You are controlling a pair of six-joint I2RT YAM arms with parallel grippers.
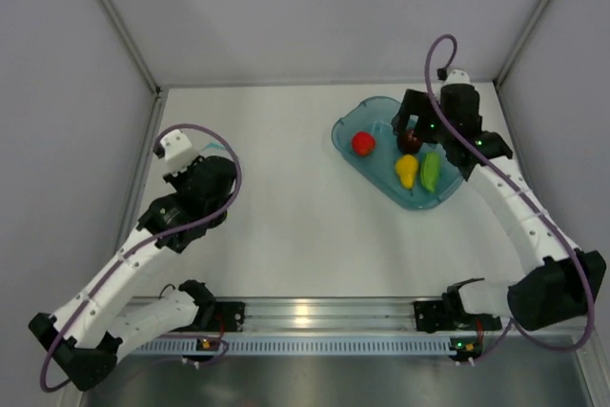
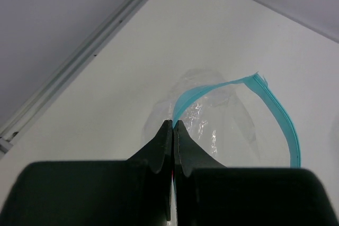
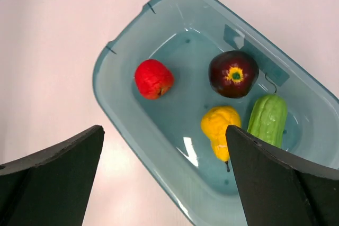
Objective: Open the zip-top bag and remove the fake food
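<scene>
My left gripper (image 2: 173, 125) is pinching the bag (image 2: 214, 123) at lower centre | my right gripper (image 3: 164, 133) is hovering wide over food (image 3: 153, 78) in tray (image 3: 185, 101).

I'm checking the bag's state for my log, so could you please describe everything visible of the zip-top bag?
In the left wrist view the zip-top bag is clear, crinkly plastic with a light blue zip strip arching in a loop, so its mouth looks open. It looks empty. It hangs above the white table, and the left gripper is shut on the strip's near end. The top view shows only a bit of the blue strip.
</scene>
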